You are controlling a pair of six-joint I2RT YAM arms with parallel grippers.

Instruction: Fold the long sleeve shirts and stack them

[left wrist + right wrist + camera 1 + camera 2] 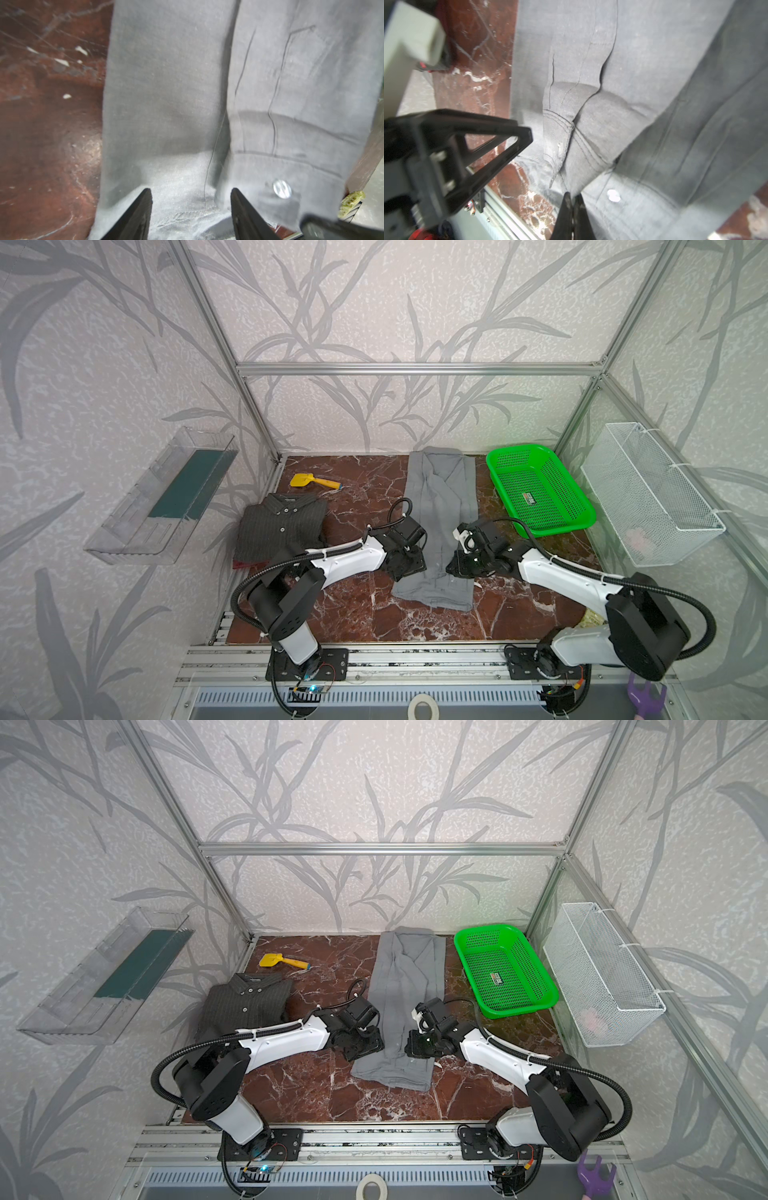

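The light-grey shirt (438, 510) lies in a long narrow strip down the middle of the marble table (349, 614), in both top views. My left gripper (190, 191) stands open over the shirt's near left part, with cloth under the gap and a buttoned cuff (281, 188) beside it. My right gripper (573, 195) is shut on a raised fold of the same shirt (643, 72) at its near right edge. The dark pinstriped shirt (282, 526) lies folded at the left, on top of a dark red garment (249, 563).
A green mesh basket (540, 489) sits at the back right. A yellow scoop (313, 481) lies at the back left. A white wire basket (648, 493) hangs on the right wall and a clear bin (162, 497) on the left wall.
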